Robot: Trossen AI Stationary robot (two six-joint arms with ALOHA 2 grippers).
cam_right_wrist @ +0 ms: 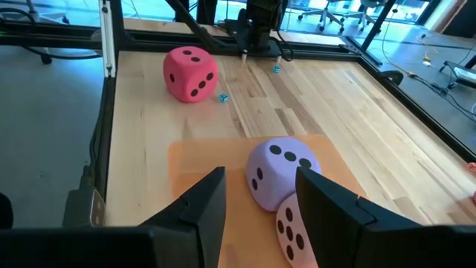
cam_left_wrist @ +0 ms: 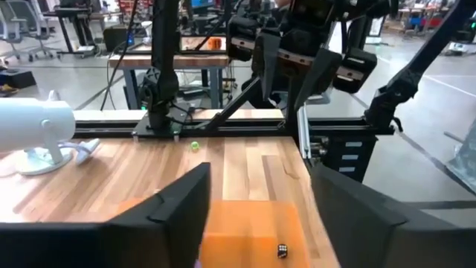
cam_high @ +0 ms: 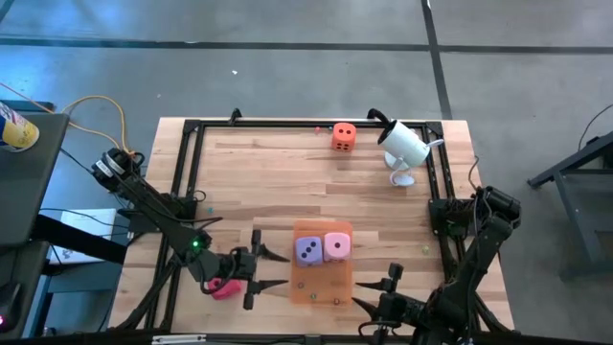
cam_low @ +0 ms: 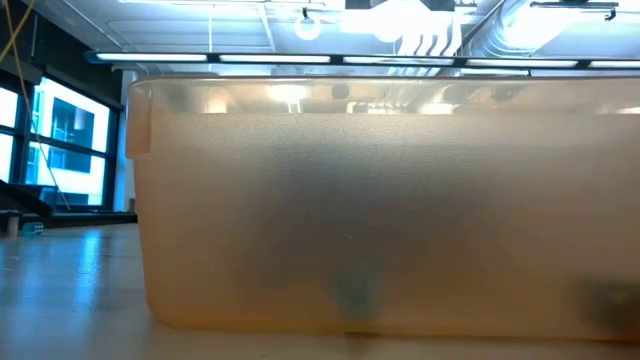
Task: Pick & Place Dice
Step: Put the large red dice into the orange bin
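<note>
From above, the wooden slatted surface (cam_high: 287, 172) carries a translucent orange rectangular bin (cam_high: 321, 283) near the front edge. In the bin sit the soft purple cube die (cam_high: 307, 251) and the soft pink cube die (cam_high: 336, 247), touching side by side. The soft orange cube die (cam_high: 344, 136) lies well apart at the far edge, near a white camera on a round foot (cam_high: 403, 149). The soft red cube die (cam_high: 225, 287) rests on the wood just beside the left claw (cam_high: 257, 269), on its outer side, away from the bin. The left claw points at the bin with its fingers spread and nothing between them. The right claw (cam_high: 375, 296) waits at the bin's near right corner.

The level view is filled by a blurred orange wall, probably the bin's side close to the lens; no die can be made out there.

The left wrist camera shows its two dark fingers (cam_left_wrist: 182, 216) wide apart over the bin, empty.

The right wrist camera shows that claw's fingers (cam_right_wrist: 201, 212) parted and empty, with the purple die just ahead in the bin, the pink die against it, and the red die farther off on bare wood.

The dice look light and squashy, likely foam. A grip across two opposite flat faces, squeezing gently, should hold; a corner grip would likely let one twist or pop out.
</note>
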